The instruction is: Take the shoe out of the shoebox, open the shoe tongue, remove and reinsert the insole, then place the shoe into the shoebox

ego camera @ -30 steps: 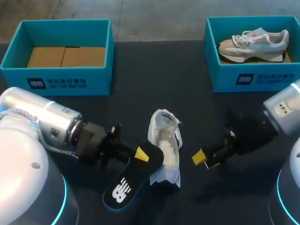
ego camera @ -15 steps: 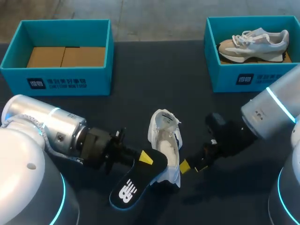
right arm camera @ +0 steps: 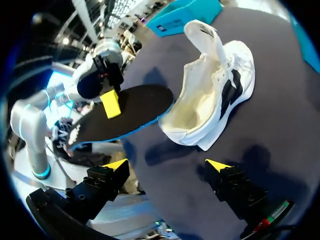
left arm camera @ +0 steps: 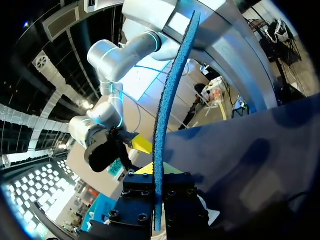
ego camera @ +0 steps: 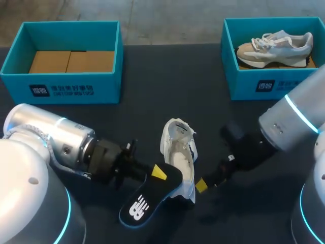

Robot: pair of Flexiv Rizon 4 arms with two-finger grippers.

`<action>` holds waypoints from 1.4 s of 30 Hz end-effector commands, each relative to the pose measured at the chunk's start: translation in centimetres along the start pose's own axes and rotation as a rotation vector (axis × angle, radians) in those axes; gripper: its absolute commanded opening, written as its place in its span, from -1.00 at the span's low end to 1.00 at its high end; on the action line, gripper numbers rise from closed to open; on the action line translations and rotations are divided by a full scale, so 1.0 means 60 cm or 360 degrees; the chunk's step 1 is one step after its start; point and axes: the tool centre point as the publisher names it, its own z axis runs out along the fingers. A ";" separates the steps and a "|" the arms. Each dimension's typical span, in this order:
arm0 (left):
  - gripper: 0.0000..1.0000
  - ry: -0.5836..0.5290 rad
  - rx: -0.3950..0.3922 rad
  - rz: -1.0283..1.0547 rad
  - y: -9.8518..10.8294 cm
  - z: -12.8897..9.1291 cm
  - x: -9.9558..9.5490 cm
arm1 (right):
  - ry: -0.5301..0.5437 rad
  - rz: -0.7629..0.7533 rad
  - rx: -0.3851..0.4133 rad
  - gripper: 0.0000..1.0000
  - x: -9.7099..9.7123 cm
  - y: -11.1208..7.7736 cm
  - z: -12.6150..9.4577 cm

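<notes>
Left gripper clamps the black insole, white logo up, at 7 o'clock of the white shoe on the dark table. Right gripper, spread and empty, sits at the shoe's 4 o'clock. Left box and right box carry black print.

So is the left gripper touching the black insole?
Touching. The left wrist view shows the left gripper shut on the insole, its thin blue edge pinched from both sides.

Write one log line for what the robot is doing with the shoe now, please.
left jaws: shut on insole | insole: tip at shoe opening | right jaws: open, beside shoe | shoe: on table
</notes>
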 end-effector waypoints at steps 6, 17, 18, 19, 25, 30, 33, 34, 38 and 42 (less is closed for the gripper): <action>-1.00 -0.0030 0.0010 -0.0069 0.014 0.014 0.004 | -0.0228 -0.0210 0.0017 1.00 -0.004 0.019 0.018; -1.00 -0.0078 -0.0006 -0.0139 0.026 0.017 0.000 | -0.0283 -0.0238 0.0026 1.00 -0.032 0.009 0.021; -1.00 -0.0079 -0.0005 -0.0140 0.027 0.017 0.000 | -0.0284 -0.0232 0.0023 1.00 -0.034 0.007 0.023; -1.00 -0.0080 -0.0006 -0.0140 0.028 0.018 -0.001 | -0.0284 -0.0232 0.0023 1.00 -0.034 0.007 0.023; -1.00 -0.0091 0.0002 -0.0142 0.032 0.024 -0.005 | -0.0284 -0.0232 0.0023 1.00 -0.034 0.007 0.023; -1.00 -0.0111 0.0014 -0.0148 0.030 0.028 -0.010 | -0.0284 -0.0232 0.0023 1.00 -0.034 0.007 0.023; -1.00 -0.0116 0.0014 -0.0147 0.028 0.029 -0.012 | -0.0284 -0.0232 0.0023 1.00 -0.034 0.007 0.023; -1.00 -0.0123 0.0011 -0.0150 0.028 0.029 -0.012 | -0.0284 -0.0232 0.0023 1.00 -0.034 0.007 0.023; -1.00 -0.0163 0.0003 -0.0182 0.031 0.031 -0.010 | -0.0284 -0.0232 0.0023 1.00 -0.034 0.007 0.023; -1.00 -0.0183 0.0006 -0.0197 0.032 0.032 -0.009 | -0.0284 -0.0232 0.0023 1.00 -0.034 0.007 0.023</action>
